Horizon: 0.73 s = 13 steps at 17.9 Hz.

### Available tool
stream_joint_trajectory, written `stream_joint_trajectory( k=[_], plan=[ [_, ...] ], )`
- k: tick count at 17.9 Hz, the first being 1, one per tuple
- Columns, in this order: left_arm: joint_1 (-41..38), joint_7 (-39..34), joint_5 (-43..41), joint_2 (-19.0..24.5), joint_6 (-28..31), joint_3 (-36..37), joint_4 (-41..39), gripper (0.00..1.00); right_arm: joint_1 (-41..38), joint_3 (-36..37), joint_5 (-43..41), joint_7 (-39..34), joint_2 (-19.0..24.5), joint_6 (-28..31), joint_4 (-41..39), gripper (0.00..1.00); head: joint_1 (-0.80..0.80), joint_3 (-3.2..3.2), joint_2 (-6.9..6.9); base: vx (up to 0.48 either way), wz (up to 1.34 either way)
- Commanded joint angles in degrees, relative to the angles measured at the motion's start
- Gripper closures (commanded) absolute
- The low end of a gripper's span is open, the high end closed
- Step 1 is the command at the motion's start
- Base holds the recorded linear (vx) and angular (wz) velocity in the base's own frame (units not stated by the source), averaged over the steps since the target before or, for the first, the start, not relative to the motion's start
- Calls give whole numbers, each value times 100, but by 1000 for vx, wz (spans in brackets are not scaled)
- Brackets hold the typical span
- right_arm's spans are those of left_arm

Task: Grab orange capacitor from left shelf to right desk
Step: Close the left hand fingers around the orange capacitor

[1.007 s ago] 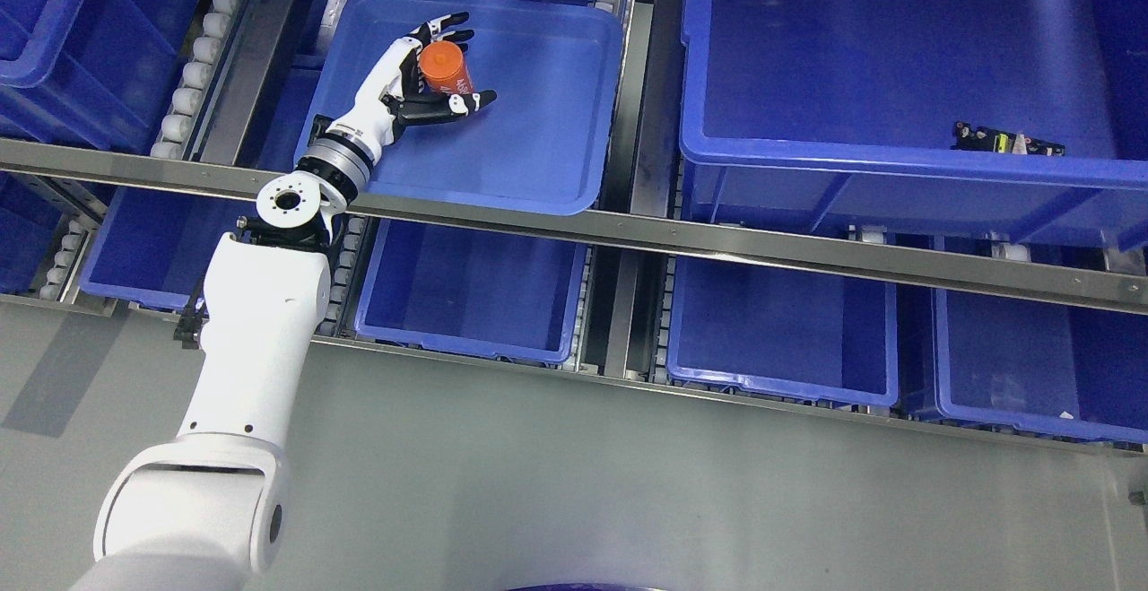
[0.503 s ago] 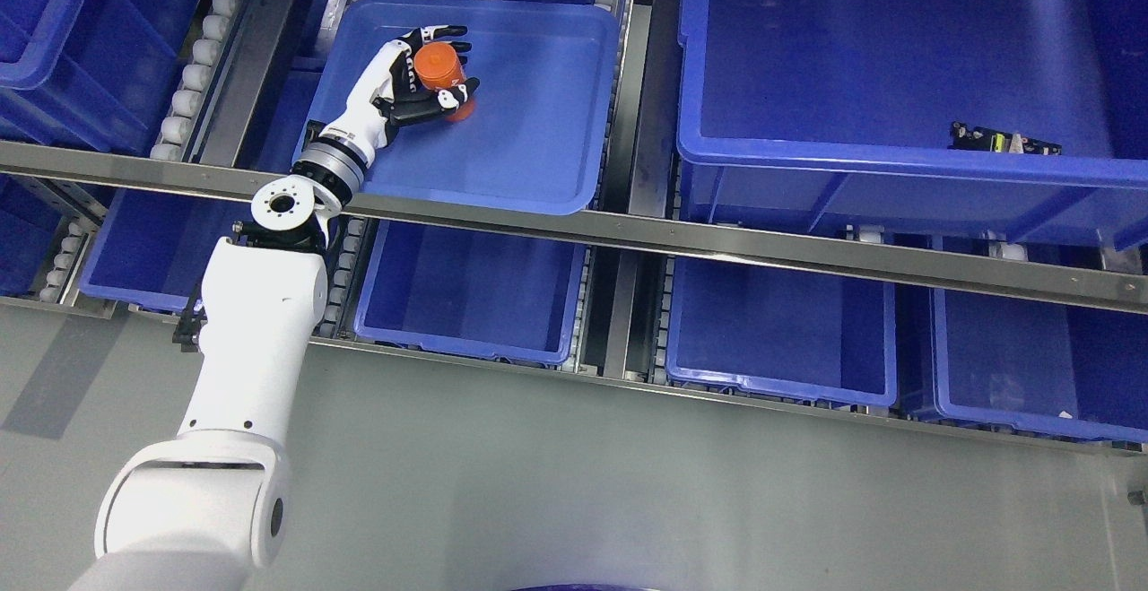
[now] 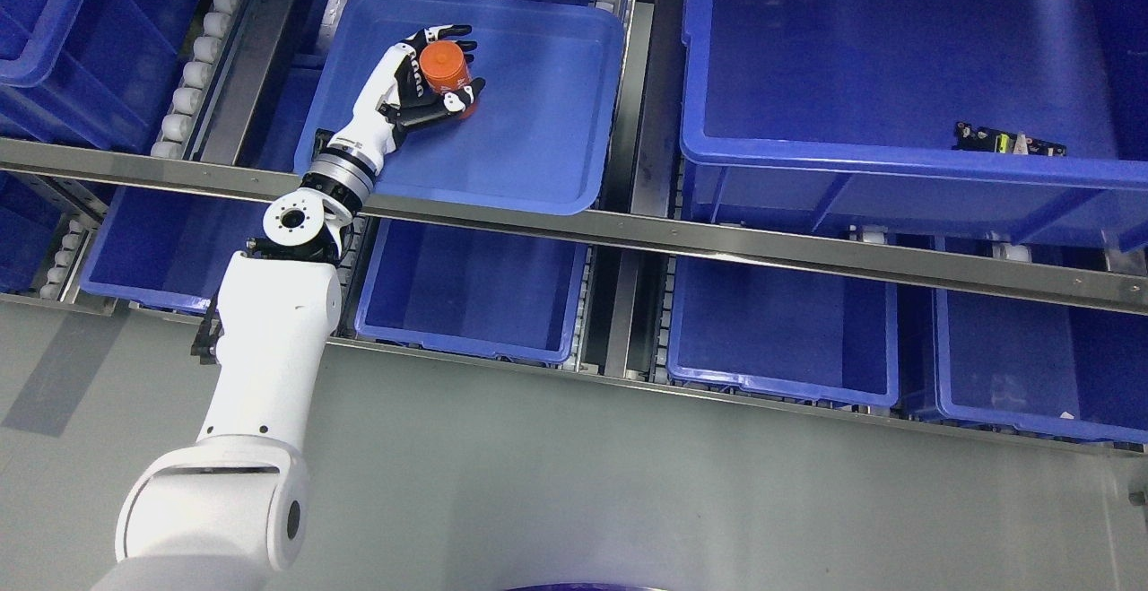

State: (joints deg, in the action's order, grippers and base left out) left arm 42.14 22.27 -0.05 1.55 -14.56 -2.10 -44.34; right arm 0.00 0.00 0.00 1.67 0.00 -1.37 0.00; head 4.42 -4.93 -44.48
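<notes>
The orange capacitor (image 3: 446,69) is clasped by the left hand (image 3: 421,80) inside the shallow blue tray (image 3: 538,125); a straight lift clear of the rim is advised.

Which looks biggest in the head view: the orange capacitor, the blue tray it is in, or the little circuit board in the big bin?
Largest to smallest:
1. blue tray
2. orange capacitor, held in the left hand
3. circuit board, though it looks longer and thinner than the capacitor, so this is close.
</notes>
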Motion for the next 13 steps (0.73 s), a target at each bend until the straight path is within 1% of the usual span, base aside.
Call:
stream_joint_trajectory(
  k=[1,5,8,9,10,11,12,13],
  plan=[
    [31,-21,14,-55,-152,-457,31,100,-114,70,18,0,-100,-3,-100,0,0,0,0,0,0],
    [23,31,22,-55,-503,-502,4,100,-114,70,18,0,-100,5,-100,0,0,0,0,0,0],
    [14,102,31,-55,-522,-502,-4,100,-114,70,18,0,-100,5,-100,0,0,0,0,0,0],
    [14,102,22,-55,-513,-485,-4,98,-114,70,18,0,-100,5,-100,0,0,0,0,0,0],
    [14,93,22,-55,-513,-450,-4,94,-114,70,18,0,-100,5,-100,0,0,0,0,0,0],
    [22,76,-4,-55,-417,-423,-4,77,-114,70,18,0,-100,5,-100,0,0,0,0,0,0],
    [31,76,-47,-55,-321,-397,4,53,-114,70,18,0,-100,5,-100,0,0,0,0,0,0],
    [23,76,-48,-55,-137,-275,-4,44,-114,70,18,0,-100,-3,-100,0,0,0,0,0,0]
  ],
)
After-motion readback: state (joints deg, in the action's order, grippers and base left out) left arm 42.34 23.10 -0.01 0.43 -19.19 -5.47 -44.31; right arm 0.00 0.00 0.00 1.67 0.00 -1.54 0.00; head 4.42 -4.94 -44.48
